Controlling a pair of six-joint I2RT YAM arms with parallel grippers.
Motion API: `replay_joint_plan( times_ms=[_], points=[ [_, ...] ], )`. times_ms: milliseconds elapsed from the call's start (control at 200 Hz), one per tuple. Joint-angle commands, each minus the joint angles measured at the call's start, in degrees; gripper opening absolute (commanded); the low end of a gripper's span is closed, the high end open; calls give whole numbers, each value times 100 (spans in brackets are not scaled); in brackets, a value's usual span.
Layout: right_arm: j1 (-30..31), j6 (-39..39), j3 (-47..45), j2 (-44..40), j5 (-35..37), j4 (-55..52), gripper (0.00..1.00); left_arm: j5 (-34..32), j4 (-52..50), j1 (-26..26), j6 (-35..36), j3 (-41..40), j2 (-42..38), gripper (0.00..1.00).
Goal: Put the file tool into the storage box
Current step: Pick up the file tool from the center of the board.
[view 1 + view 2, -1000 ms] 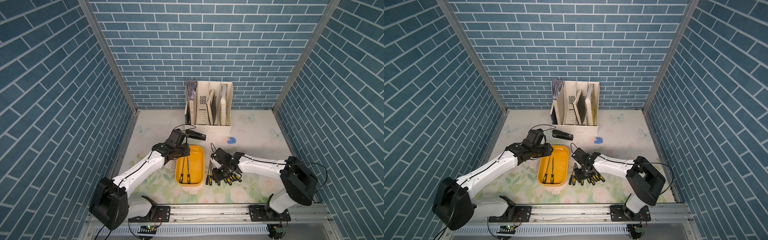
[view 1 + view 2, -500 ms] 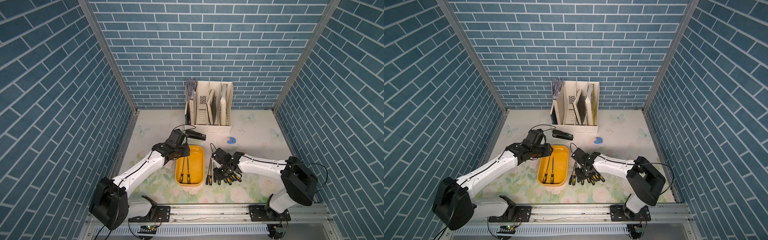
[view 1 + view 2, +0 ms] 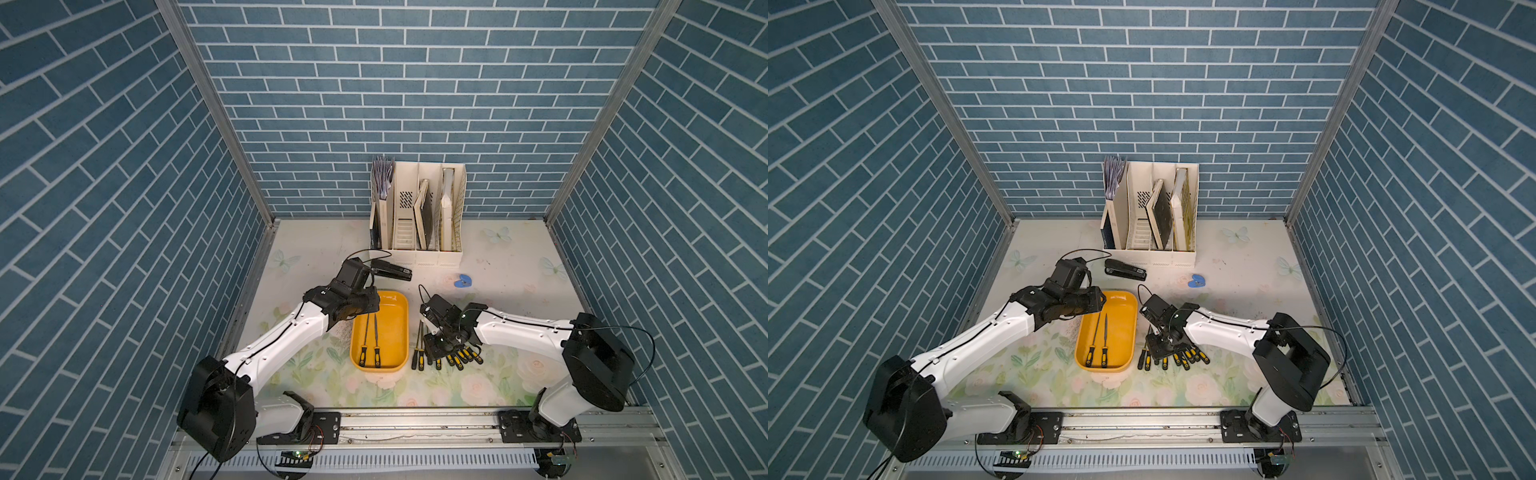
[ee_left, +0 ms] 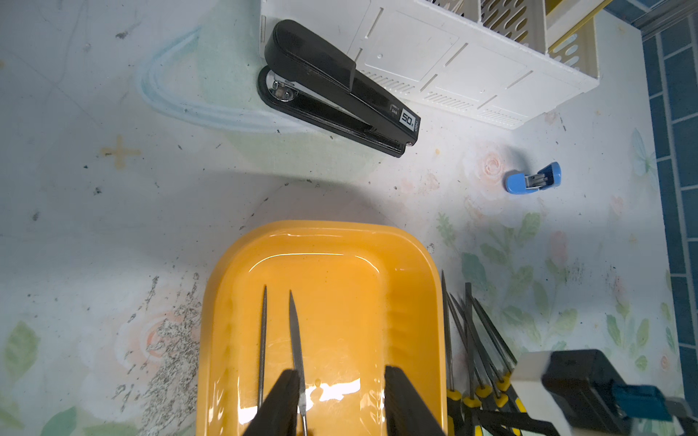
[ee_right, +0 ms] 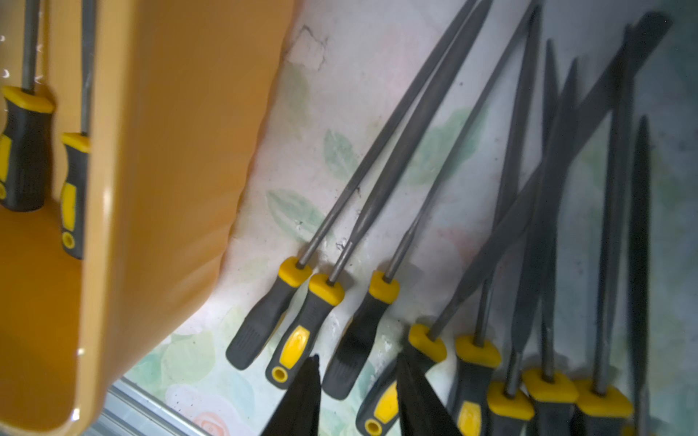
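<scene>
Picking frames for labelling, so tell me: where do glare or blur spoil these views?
Left wrist view: white glare on the box floor, and the right arm is blurred. Right wrist view: the box wall and the files look soft. Both top views: sharp and evenly lit.

- Both top views are evenly and fairly brightly lit from above; the arms [image 3: 282,336] throw only soft, faint shadows on the table [image 3: 498,257].
- Their wide angle stretches the side walls [image 3: 104,208] toward the frame edges.
- In the sharp left wrist view, white glare streaks the glossy storage box [image 4: 340,302]; a broad soft shadow darkens the table just beyond it.
- The right wrist view is dimmer and soft: the files [image 5: 302,328] and the box's wall look slightly smeared.
</scene>
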Motion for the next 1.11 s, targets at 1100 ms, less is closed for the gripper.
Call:
replay_joint_plan(
  times_ms=[1100],
  points=[
    [28,170,-304,-1063,324,-729,13,906,815,-189,-555,-210,-341,52]
  ],
)
